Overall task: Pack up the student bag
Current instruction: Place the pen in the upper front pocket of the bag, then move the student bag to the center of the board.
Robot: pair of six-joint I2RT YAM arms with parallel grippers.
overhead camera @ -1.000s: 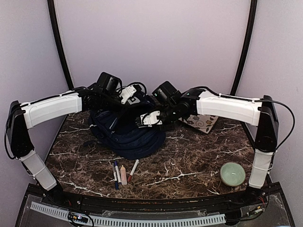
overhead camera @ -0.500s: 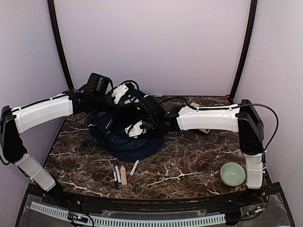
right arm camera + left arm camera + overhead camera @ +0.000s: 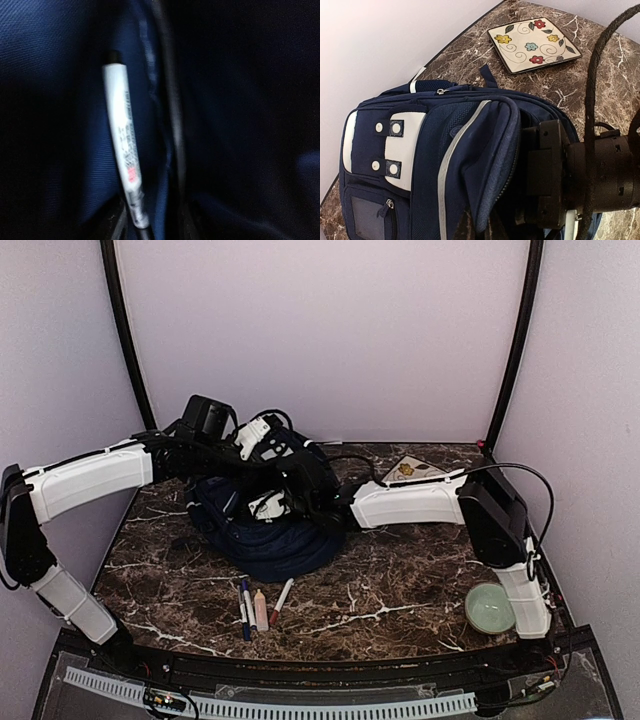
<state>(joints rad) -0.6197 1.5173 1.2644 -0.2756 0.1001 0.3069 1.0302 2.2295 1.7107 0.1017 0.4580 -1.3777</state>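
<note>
The navy student bag [image 3: 272, 542] lies at the back left of the table, white patch toward the left arm. My left gripper [image 3: 481, 225] is shut on the edge of the bag's flap [image 3: 492, 150] and holds the main compartment apart. My right arm's wrist [image 3: 300, 485] reaches into that opening, its black body [image 3: 600, 170] filling the gap. Inside, my right gripper [image 3: 152, 227] is open, its fingers [image 3: 117, 226] well apart around the lower end of a white marker pen [image 3: 121, 145]. The marker rests against the blue lining [image 3: 60, 125].
Three pens [image 3: 259, 606] lie on the marble near the front, left of centre. A green bowl [image 3: 490, 608] sits at the front right by the right arm's base. A floral square plate [image 3: 412, 470] is at the back right, behind the right forearm.
The right arm has swung left and pushed its gripper into the bag. Its jaws have parted around the marker. The left arm shifted left a second ago and has held still since.
</note>
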